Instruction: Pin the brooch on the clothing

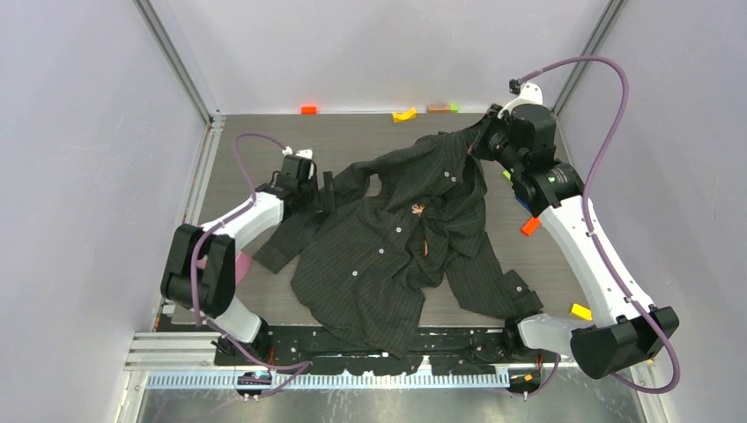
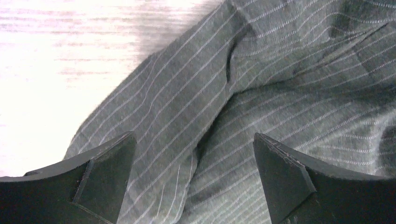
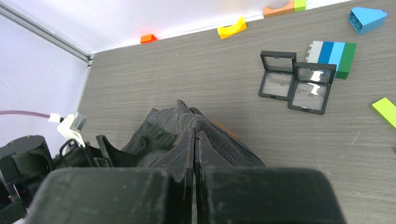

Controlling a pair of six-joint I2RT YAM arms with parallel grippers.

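Note:
The clothing, a dark pinstriped button-up shirt, lies spread across the middle of the table. A small coppery brooch sits on its chest below the collar; whether it is pinned I cannot tell. My left gripper hangs open just above the shirt's left sleeve, and its black fingers straddle a fold without touching it. My right gripper is shut on a bunched edge of the clothing at the far right and holds it raised off the table.
Two small black clear-lidded cases lie open beside a row of blue and green blocks. An orange block and a yellow arch lie along the back wall. Further orange and yellow blocks sit by the right arm.

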